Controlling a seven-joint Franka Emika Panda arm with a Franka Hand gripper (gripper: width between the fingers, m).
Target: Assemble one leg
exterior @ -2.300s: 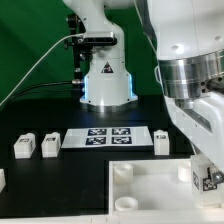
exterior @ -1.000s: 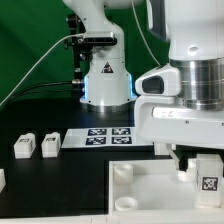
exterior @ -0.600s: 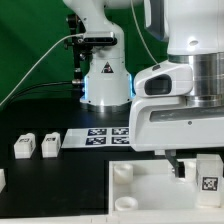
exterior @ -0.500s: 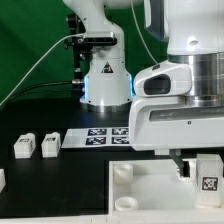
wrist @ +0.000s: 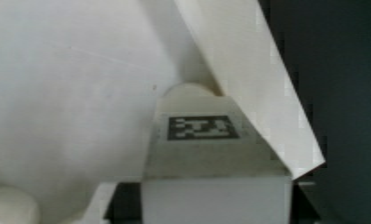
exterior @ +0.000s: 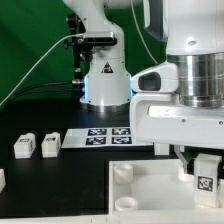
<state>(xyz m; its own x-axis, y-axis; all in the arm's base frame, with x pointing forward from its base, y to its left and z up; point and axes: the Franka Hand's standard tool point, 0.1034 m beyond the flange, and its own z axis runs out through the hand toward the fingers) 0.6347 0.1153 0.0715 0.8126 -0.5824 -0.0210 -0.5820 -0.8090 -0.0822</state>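
Note:
My gripper is shut on the leg, a small white block with a black-and-white tag. It holds the leg upright over the near right corner of the large white tabletop panel in the exterior view. In the wrist view the leg sits between my dark fingers, its tag facing the camera, with the white panel behind it. Whether the leg's end touches the panel I cannot tell.
Two loose white legs lie at the exterior view's left. Another leg lies beside the marker board. The robot base is behind. A round socket shows at the panel's left corner.
My wrist has turned while staying over the panel's right corner. The leg stays in my grip and has shifted only slightly to the left.

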